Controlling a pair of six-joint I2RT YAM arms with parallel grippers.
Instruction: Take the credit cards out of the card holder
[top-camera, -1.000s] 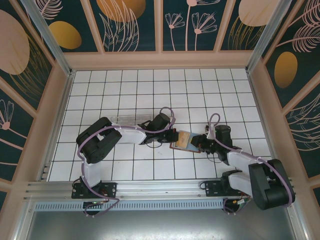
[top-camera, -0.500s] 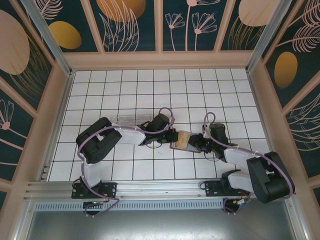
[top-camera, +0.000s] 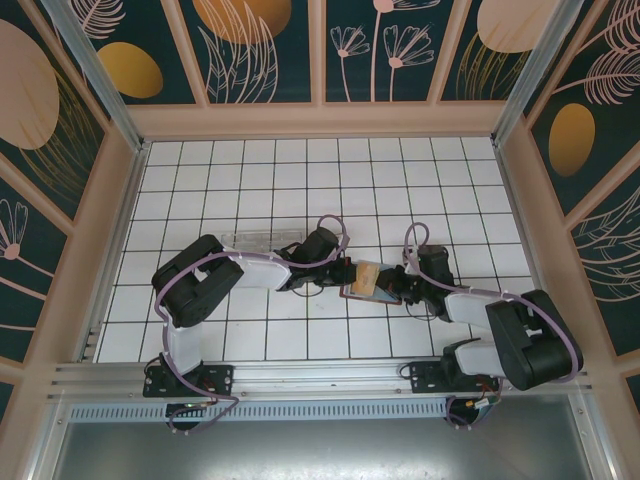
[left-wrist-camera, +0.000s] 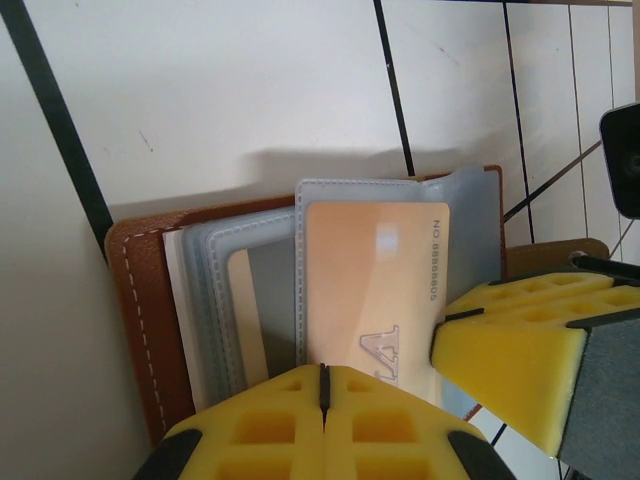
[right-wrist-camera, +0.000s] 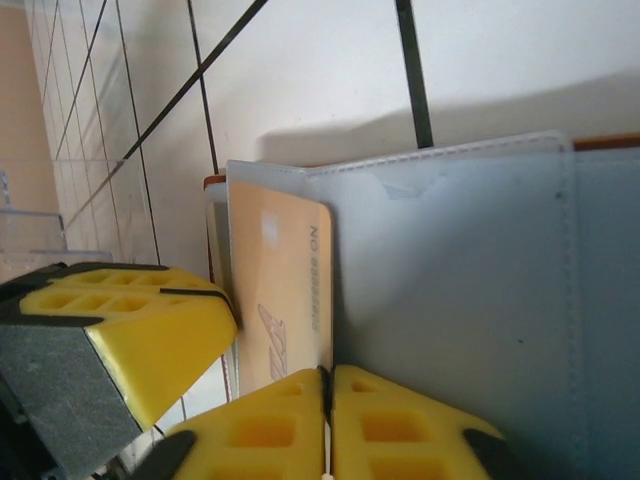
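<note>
Right claw (right-wrist-camera: 325, 378) has shut, touching the credit card (right-wrist-camera: 283, 285).

White desk (top-camera: 300, 170), ruled into square tiles by dark lines: a clear plastic box (top-camera: 262, 238) lies left of centre, and an open brown card holder (top-camera: 365, 280) sits just right of centre, well apart from the box.

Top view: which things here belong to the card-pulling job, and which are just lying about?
Part of the job: card holder, lying open; beige card in it; left claw and right claw, both shut.
Just lying about: clear plastic box, untouched.
</note>
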